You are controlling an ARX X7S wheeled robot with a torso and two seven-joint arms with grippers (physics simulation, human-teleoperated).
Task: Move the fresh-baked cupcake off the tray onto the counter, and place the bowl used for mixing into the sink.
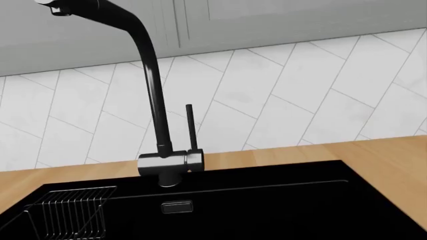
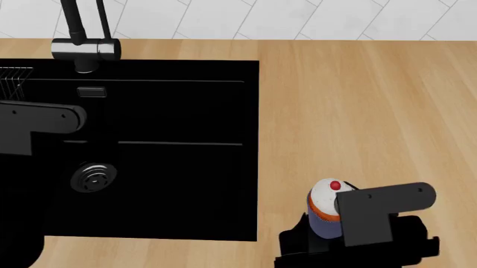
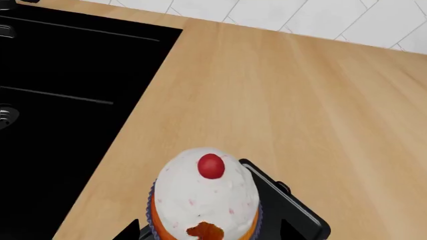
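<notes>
Right pincer, fingertips cropped, grips the cupcake.

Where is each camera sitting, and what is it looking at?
Head view: up on the robot's head, looking down at the sink, the counter and the cupcake; both arms show.
Left wrist view: on the left arm, facing the faucet and tiled wall; no arm shows.
Right wrist view: on the right arm, close over the cupcake; end effector parts flank it.
Shared: head and right wrist both see the cupcake; all see the sink.
</notes>
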